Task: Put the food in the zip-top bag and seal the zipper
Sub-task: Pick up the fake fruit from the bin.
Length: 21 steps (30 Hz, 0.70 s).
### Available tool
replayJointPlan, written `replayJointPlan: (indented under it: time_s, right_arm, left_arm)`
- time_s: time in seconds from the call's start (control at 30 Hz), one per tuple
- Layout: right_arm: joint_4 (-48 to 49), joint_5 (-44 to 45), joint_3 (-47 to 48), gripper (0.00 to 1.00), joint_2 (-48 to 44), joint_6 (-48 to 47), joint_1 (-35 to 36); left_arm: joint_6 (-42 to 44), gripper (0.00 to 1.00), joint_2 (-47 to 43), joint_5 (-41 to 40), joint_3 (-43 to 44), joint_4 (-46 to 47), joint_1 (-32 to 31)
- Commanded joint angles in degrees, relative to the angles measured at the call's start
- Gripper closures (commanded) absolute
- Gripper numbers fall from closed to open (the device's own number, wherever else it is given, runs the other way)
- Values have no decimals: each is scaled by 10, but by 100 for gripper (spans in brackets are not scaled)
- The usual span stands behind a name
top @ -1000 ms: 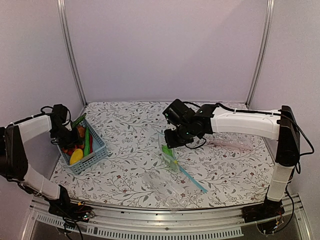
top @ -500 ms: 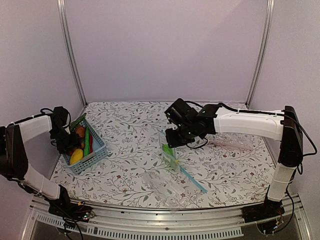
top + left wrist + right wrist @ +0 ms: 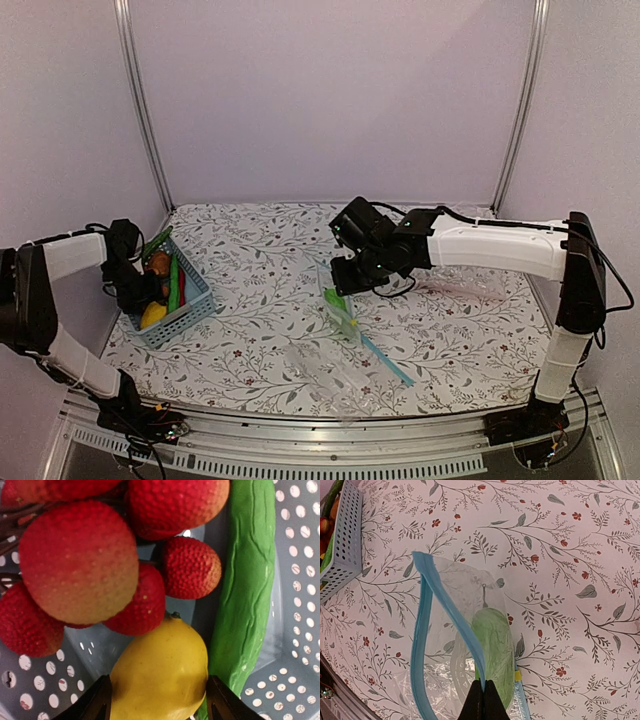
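The yellow food piece lies in the blue basket, below the red berries and beside the long green vegetable. My left gripper is open, one finger close on each side of the yellow piece. In the top view it reaches down into the basket. My right gripper is shut on the zipper of the small zip-top bag and holds its mouth open. The light-green piece lies inside the bag. In the top view the right gripper is at table centre.
A larger clear bag with a longer blue strip lies in front of the small bag. A clear bag with a pink strip lies at the right. The basket stands by the left wall.
My left gripper has sunk lower into the basket, toward the yellow piece. My right gripper held still.
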Motion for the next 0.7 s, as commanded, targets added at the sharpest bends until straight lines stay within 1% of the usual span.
replayJointPlan:
  time_s: [0.0,0.07,0.13,0.27,0.37,0.5,0.6,0.67]
  right_arm:
    - [11,0,-9,100,-18,1,-3]
    - [11,-2,-9,100,-18,2,-3]
    - [11,-2,-10,100,-18,4,-3]
    - [13,-2,-10,100,-18,5,-3]
    - [13,-2,-10,100,-18,4,-4]
    - [13,-2,-10,100,-18,3,-3]
    - [14,-2,-10,100,-18,3,-4]
    - [14,-1,-9,100,-18,3,-4]
  left_arm:
    - [8,37,22,47,0,1,-19]
    - [6,37,16,34,-1,2,-27]
    - [4,37,13,-1,-1,-9,-28]
    - [0,36,19,-41,3,-20,-28]
    - [-1,31,33,-36,4,-20,-29]
    - [0,29,51,-26,8,-20,-36]
    - [1,30,56,-29,10,-22,-42]
    - [2,34,54,-36,11,-24,-44]
